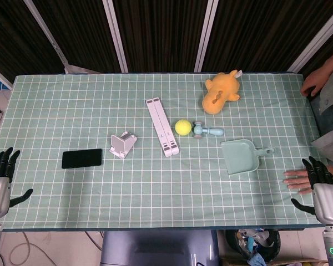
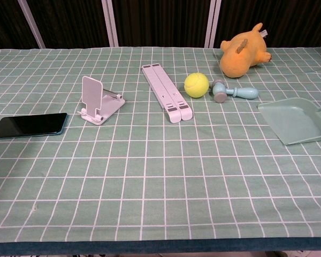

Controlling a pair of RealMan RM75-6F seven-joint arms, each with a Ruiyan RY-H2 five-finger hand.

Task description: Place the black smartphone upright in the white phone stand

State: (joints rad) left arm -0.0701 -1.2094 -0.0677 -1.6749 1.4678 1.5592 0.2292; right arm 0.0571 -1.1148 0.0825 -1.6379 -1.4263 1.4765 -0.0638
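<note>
The worktop (image 1: 55, 100) stood under a green checked cloth that took up nearly the whole scene. At its far right lay an orange plush toy (image 1: 220, 92), slumped on its side. A long white folded stand (image 1: 162, 127) ran away from the near edge, near the middle. To the right, about midway between the near and far sides, a pale green dustpan (image 1: 241, 157) lay flat with its handle pointing right. The left robot hand (image 1: 1, 172) hung just off the left edge of the worktop, fingers spread and nothing in it; the right robot hand (image 1: 319, 177) was at the right edge, fingers likewise apart and empty, just beside a person's hand (image 1: 297, 180) resting on the cloth. The black smartphone (image 1: 81, 158) lay flat and face up on the left part of the worktop, well apart from both robot hands. Just right of it, not touching, stood the white phone stand (image 1: 122, 144), its back plate raised and nothing on it. A small blue toy hammer (image 1: 207, 131) lay right of the centre, and a yellow ball (image 1: 183, 127) sat just beside its head.
</note>
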